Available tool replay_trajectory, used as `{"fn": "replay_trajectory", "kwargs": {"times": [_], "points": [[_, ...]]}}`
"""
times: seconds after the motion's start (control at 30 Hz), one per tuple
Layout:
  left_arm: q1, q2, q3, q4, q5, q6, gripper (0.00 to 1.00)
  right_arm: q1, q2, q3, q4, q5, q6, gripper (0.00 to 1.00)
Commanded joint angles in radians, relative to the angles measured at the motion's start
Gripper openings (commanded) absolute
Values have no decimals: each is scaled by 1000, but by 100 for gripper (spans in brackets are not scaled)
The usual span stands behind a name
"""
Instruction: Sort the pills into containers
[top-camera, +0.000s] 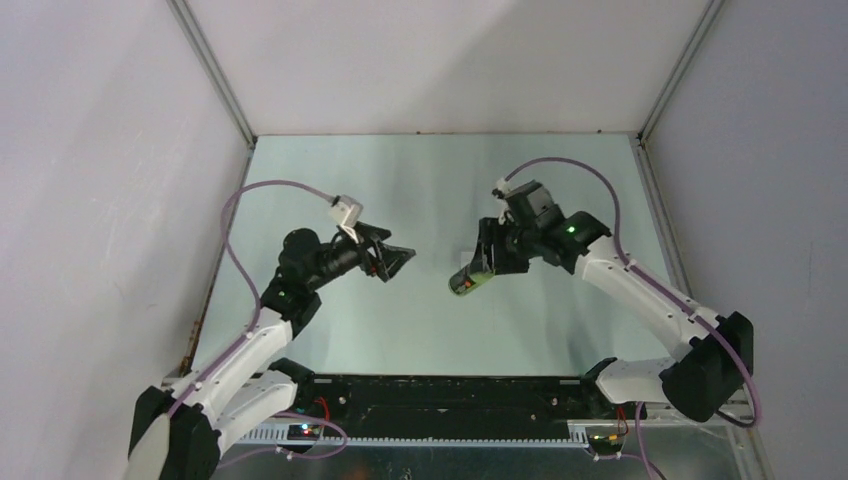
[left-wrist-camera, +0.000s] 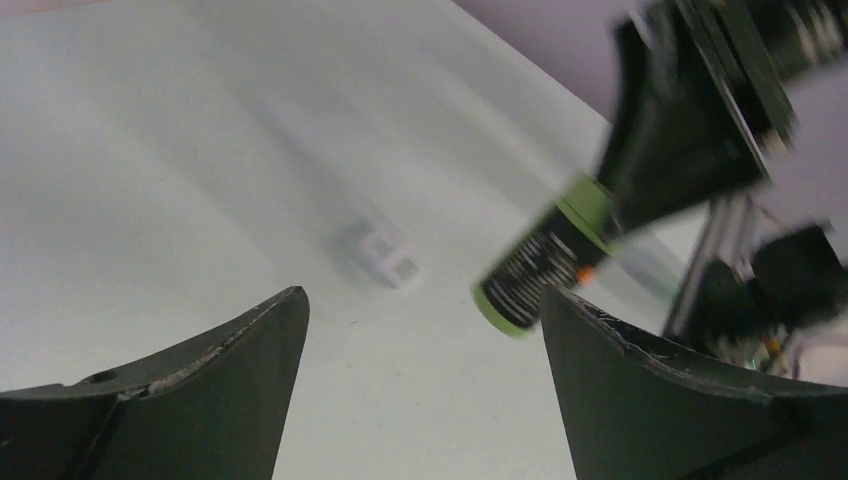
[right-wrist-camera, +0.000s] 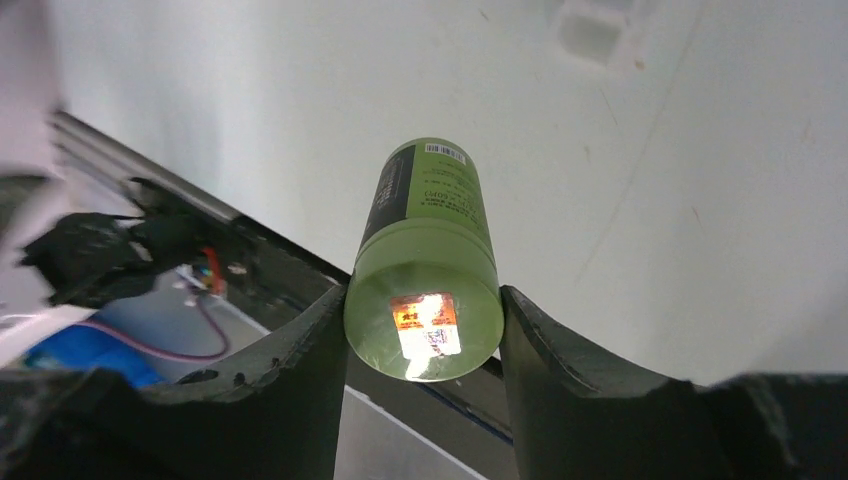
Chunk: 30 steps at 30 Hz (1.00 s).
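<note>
My right gripper (right-wrist-camera: 422, 300) is shut on a green bottle (right-wrist-camera: 425, 210) with a red-orange label. It holds the bottle off the table, tilted, with the base towards the wrist camera. From above, the bottle (top-camera: 468, 278) hangs at mid-table under the right gripper (top-camera: 490, 260). The containers (right-wrist-camera: 598, 27), a small clear two-compartment box, sit on the table beyond the bottle's far end. They show blurred in the left wrist view (left-wrist-camera: 387, 256), left of the bottle (left-wrist-camera: 535, 270). My left gripper (left-wrist-camera: 422, 295) (top-camera: 398, 257) is open and empty, raised left of the bottle. I cannot make out any pills.
The pale green table (top-camera: 430, 180) is boxed in by white walls at the back and both sides. A black rail with wiring (top-camera: 450, 400) runs along the near edge between the arm bases.
</note>
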Motion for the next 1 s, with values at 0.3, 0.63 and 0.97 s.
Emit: {"fn": "replay_trajectory", "kwargs": {"times": [0.3,0.63,0.97], "points": [[-192,220,294,-290,224,490,92,-163,43,96,295,-529,-96,35],[-227,278,321,-413,168,605,91,-137,28,97,307,-587,-147,36],[-229,282,310,-316,206,562,77,-126,29,97,310,-614,-161,33]]}}
